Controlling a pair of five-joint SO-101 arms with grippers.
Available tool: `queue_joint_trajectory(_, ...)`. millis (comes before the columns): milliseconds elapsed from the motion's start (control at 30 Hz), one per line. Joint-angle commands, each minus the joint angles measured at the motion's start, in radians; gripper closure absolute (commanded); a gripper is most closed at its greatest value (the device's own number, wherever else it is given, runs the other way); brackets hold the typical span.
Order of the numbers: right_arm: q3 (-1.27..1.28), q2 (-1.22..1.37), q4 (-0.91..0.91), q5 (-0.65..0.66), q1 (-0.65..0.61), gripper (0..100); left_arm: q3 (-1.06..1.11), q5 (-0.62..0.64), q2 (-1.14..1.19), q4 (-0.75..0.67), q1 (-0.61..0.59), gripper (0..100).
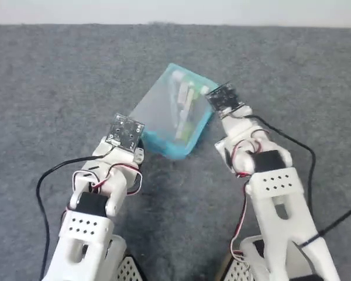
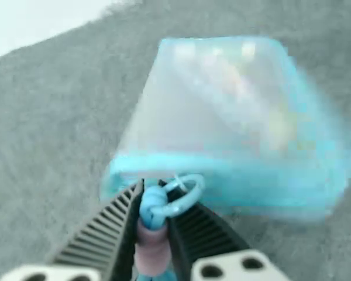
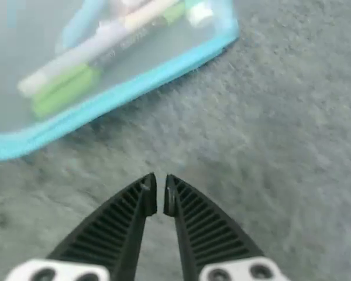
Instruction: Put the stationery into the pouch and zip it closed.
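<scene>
Pouch (image 1: 164, 111), just one, holds at least two pens (image 3: 76, 82).

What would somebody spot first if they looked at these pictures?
A see-through blue pouch with pens inside lies in the middle of the grey mat. The left gripper pinches the pouch's blue zip pull, while the right gripper hangs shut and empty over the mat beside it.
</scene>
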Motion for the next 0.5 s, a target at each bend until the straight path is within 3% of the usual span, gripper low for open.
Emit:
queue_joint_trajectory(0, -0.003, -0.031, 0.028, 0.041, 0.077, 99.2, -0.025, -0.009, 0.003, -0.037, -0.008, 99)
queue_joint_trajectory(300, -0.003, 0.018, 0.035, 0.043, 0.166, 99.2, -0.022, -0.009, 0.005, -0.035, -0.005, 99)
queue_joint_trajectory(467, 0.003, -0.036, 0.045, 0.043, -0.097, 98.7, -0.025, -0.006, -0.002, -0.032, 0.037, 99)
